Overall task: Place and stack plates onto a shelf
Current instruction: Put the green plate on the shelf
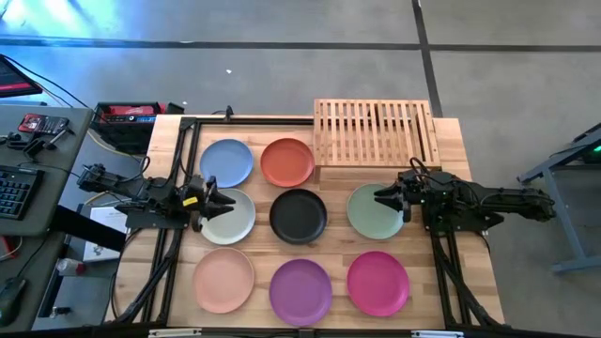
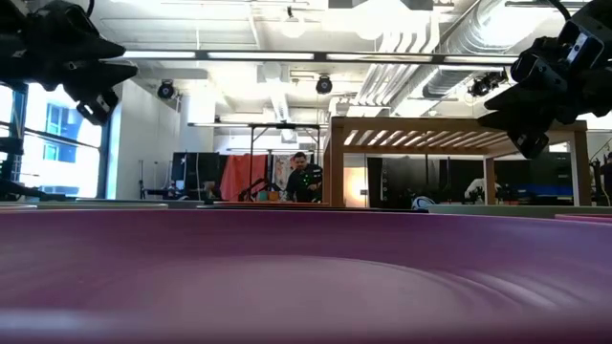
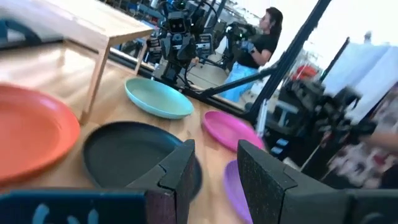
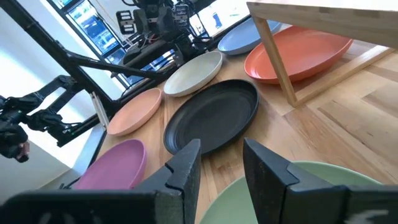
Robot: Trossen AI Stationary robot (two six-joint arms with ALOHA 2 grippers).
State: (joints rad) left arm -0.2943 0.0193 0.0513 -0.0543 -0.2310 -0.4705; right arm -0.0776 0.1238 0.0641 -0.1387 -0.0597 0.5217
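Eight plates lie flat on the wooden table (image 1: 451, 272): light blue (image 1: 226, 161), orange-red (image 1: 287, 161), pale grey-green (image 1: 235, 221), black (image 1: 298, 215), sage green (image 1: 366, 214), peach (image 1: 223, 280), purple (image 1: 300, 291) and magenta (image 1: 377, 283). The bamboo slat shelf (image 1: 376, 131) stands on its short legs at the far edge, with nothing on it. My left gripper (image 1: 218, 201) is open and hovers above the grey-green plate's far-left part. My right gripper (image 1: 385, 198) is open above the sage green plate (image 4: 298, 193). In the low view both grippers hang well above the table.
A black frame rail (image 1: 178, 235) runs along the table's left side and another (image 1: 451, 272) along its right. A side desk with a keyboard (image 1: 14, 188) stands left of the table. A person (image 2: 304, 182) stands in the room beyond.
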